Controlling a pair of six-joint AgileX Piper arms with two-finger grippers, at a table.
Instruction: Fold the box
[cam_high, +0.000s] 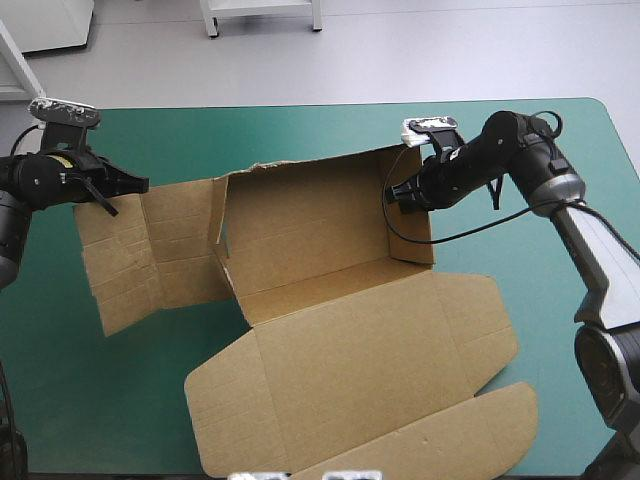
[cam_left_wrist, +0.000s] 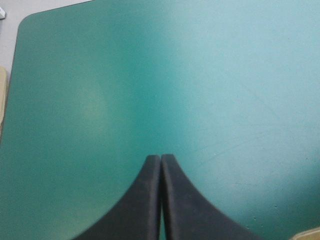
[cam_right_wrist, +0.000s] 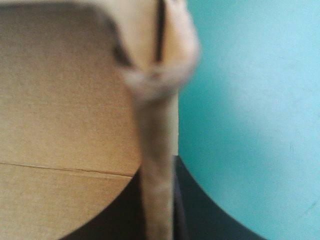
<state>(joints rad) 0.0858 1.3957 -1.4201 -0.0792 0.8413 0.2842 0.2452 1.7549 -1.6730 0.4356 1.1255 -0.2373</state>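
My right pincer (cam_high: 402, 190) is clamped on the upright right wall (cam_high: 414, 238) of the brown box (cam_high: 320, 235), which sits mid-tabletop with its back wall also raised, its left flap (cam_high: 150, 250) lying flat and its lid (cam_high: 365, 365) spread flat toward the near edge. My left pincer (cam_left_wrist: 161, 159) is closed on nothing and hovers over the far corner of that flap, with bare teal-green cover ahead of it. The risk, as I judge it, is on my right side. I hold only a thin edge near the far corner, and nothing pins the base. A hard pull could drag the whole box, slip the board out of my grip, or bend the wall off its crease. With one side wall down, the back wall could also sag. The tabletop (cam_high: 560, 280) gives me wide bare cover to the right and a clear strip beyond the back wall. The left flap lies close to the left edge and the lid runs near the front, so there is little room there.
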